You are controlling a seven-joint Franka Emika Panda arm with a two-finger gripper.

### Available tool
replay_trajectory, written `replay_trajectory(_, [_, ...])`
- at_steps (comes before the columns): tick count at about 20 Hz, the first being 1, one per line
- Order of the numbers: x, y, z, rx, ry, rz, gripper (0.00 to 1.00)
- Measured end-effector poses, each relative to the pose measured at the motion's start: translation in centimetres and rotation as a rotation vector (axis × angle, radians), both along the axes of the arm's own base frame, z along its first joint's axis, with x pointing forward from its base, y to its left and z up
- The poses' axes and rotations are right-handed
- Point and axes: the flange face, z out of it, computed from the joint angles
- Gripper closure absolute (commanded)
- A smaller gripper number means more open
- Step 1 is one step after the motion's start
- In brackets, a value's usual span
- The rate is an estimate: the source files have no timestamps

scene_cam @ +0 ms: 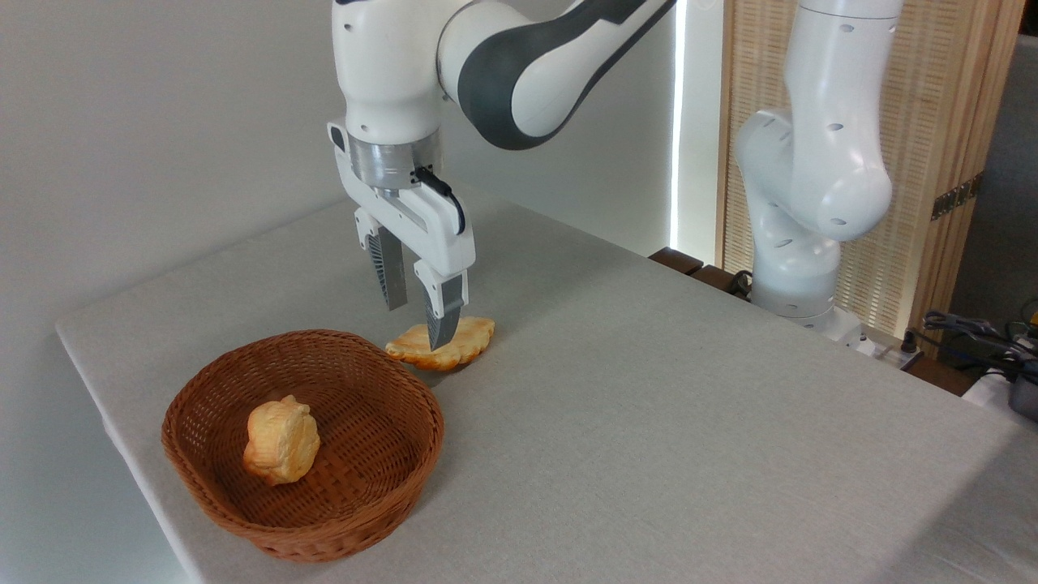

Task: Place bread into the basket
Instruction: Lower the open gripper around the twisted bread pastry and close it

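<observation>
tool: glossy white plastic shell, ribbed grey fingers
bread, under the tool: matt golden crust, ridged edge
basket, beside the tool: brown woven wicker, rough
worktop: matt grey cloth, finely textured

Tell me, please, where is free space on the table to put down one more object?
The table is bare right of the basket, up to the arm's base. It is crowded behind the basket, where the open gripper hangs over the bread. A bun sits in the basket.
</observation>
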Motion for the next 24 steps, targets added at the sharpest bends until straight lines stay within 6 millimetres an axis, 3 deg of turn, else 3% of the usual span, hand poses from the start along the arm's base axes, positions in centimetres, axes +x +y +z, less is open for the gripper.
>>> replay_trajectory(17, [1.3,-0.4,-4.0,0.028,0.028,0.015,0.00])
replay_trajectory(19, [1.3,-0.5,-4.1,0.029,0.030,0.014,0.13])
replay_trajectory(22, [1.3,-0.7,-4.2,0.030,0.031,0.009,0.69])
replay_trajectory(24, [1.2,-0.9,-4.2,0.030,0.031,0.006,0.72])
